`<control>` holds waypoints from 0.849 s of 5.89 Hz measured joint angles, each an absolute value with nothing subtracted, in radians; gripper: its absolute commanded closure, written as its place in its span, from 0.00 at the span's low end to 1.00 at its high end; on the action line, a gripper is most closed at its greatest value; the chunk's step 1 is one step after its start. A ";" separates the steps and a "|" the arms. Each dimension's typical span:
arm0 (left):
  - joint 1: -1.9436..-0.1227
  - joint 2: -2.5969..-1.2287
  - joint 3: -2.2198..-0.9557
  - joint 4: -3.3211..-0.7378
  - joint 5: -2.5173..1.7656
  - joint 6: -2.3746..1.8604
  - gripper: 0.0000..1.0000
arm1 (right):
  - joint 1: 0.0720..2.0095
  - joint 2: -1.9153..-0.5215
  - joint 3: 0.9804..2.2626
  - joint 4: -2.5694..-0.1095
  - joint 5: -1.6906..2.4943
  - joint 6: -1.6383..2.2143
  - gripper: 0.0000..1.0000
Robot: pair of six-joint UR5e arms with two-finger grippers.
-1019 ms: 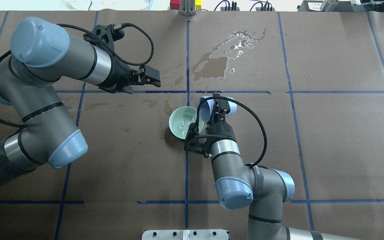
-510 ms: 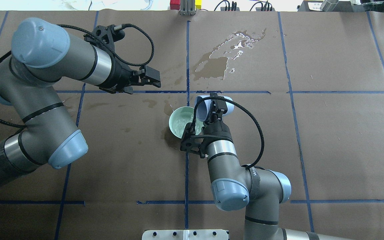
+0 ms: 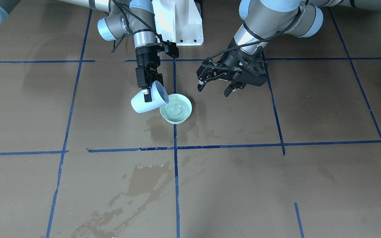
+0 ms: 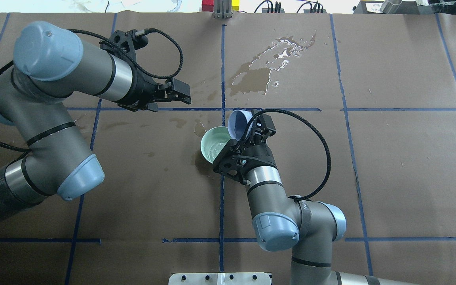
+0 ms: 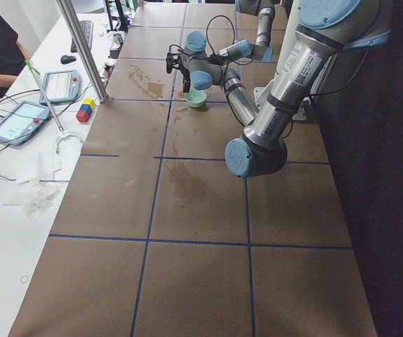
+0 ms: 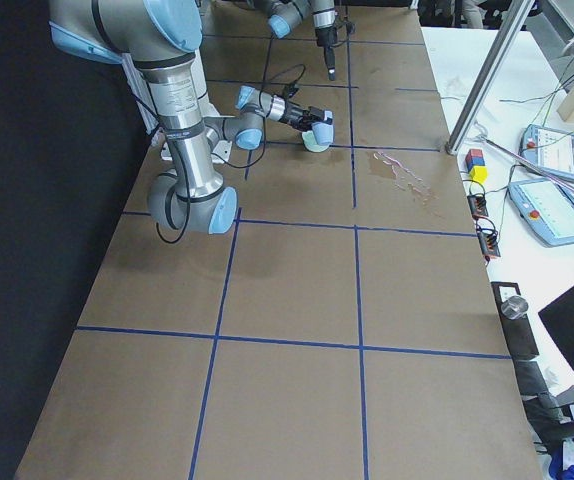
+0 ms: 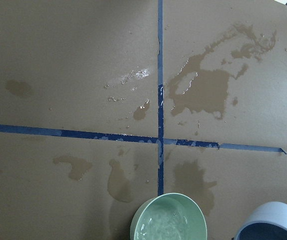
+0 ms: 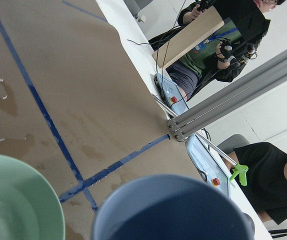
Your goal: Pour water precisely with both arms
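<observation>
The right end effector [image 3: 147,94], clamped on the pale cup [image 3: 139,105], still holds it tilted toward the green bowl [image 3: 174,121]; the water [image 3: 176,109] sits in that bowl on the tabletop [image 3: 276,185]; the left end effector [image 4: 181,91] hangs wide, empty.

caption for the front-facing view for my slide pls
Right gripper holds a pale blue cup tilted toward a green bowl of water; open left gripper hovers nearby.

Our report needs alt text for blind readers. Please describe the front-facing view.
The right tool holds a pale blue cup tilted, mouth toward a green bowl that has water in it. The left tool hangs open and empty above the table near the bowl. Wet stains mark the brown table.
</observation>
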State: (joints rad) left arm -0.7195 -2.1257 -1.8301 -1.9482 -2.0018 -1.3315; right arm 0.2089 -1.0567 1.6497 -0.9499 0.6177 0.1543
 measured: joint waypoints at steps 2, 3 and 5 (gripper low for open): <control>-0.721 -2.125 -1.830 -1.948 -1.999 -1.331 0.00 | 0.216 -1.074 1.651 -0.856 0.644 0.367 0.98; -0.721 -2.125 -1.830 -1.948 -1.988 -1.332 0.00 | 0.218 -1.117 1.665 -0.811 0.655 0.490 0.98; -0.720 -2.125 -1.830 -1.947 -1.971 -1.340 0.00 | 0.223 -1.253 1.694 -0.641 0.657 0.687 0.98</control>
